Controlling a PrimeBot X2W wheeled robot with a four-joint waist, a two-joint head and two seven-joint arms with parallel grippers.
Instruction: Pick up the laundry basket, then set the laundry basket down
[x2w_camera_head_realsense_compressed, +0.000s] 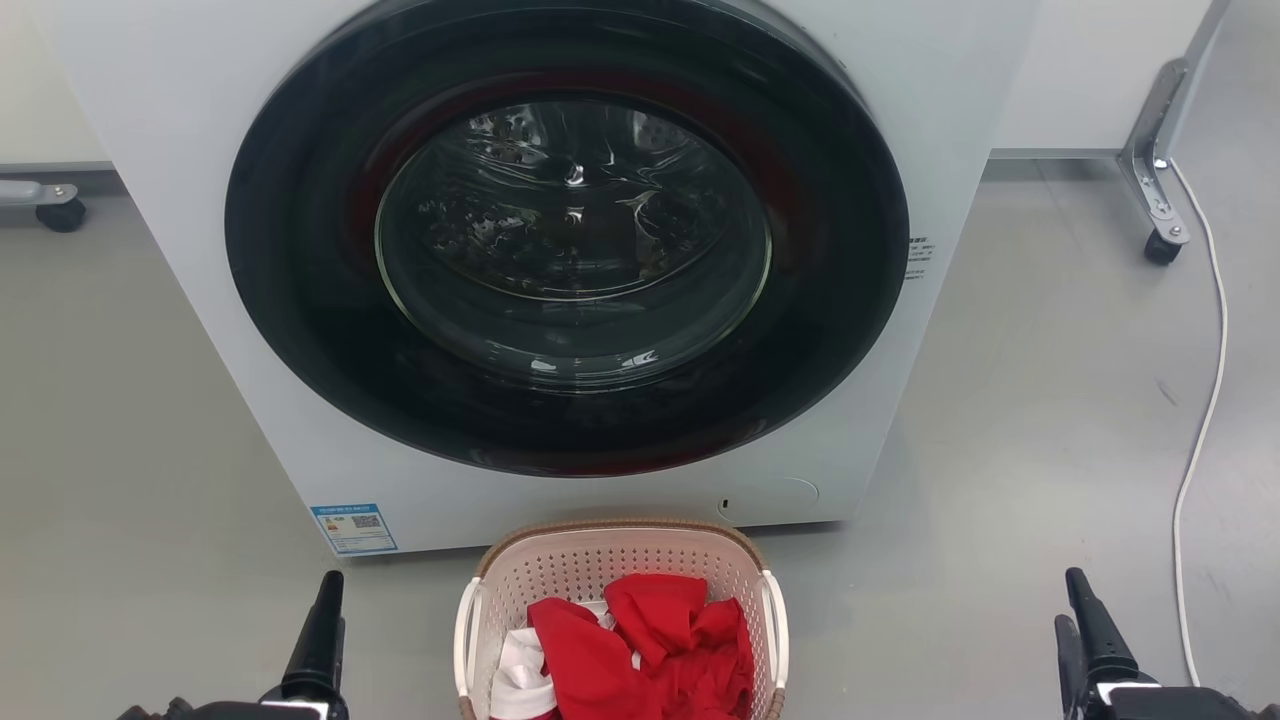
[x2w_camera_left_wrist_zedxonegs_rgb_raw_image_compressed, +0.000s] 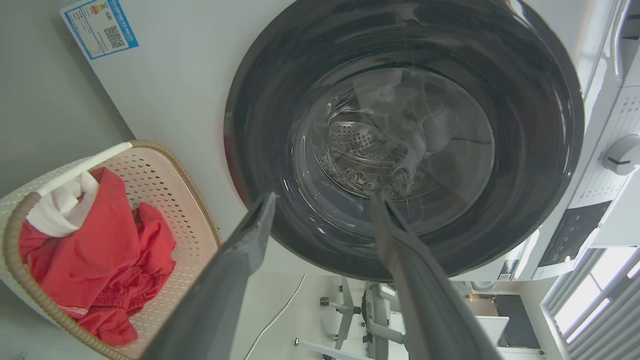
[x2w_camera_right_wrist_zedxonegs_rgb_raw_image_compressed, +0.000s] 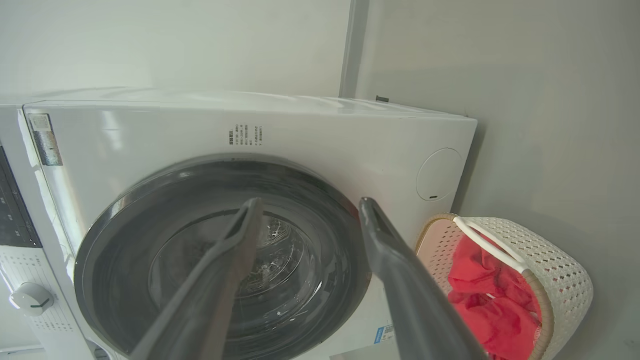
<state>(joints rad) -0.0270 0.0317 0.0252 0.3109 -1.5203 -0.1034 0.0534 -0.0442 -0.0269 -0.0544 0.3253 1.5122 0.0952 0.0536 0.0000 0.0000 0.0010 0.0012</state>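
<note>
You have a cream-white perforated plastic laundry basket (x2w_camera_head_realsense_compressed: 580, 565) with a brown woven-look rim, holding soft crumpled red cloth (x2w_camera_head_realsense_compressed: 650, 650). The white washing machine (x2w_camera_head_realsense_compressed: 950, 100) looks smooth, slightly shiny; its round dark door (x2w_camera_head_realsense_compressed: 300, 300) is glossy, glass-centred. The grey floor (x2w_camera_head_realsense_compressed: 1050, 400) is matt.

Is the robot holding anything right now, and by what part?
Nothing: the left gripper and right gripper are open and empty.
</note>
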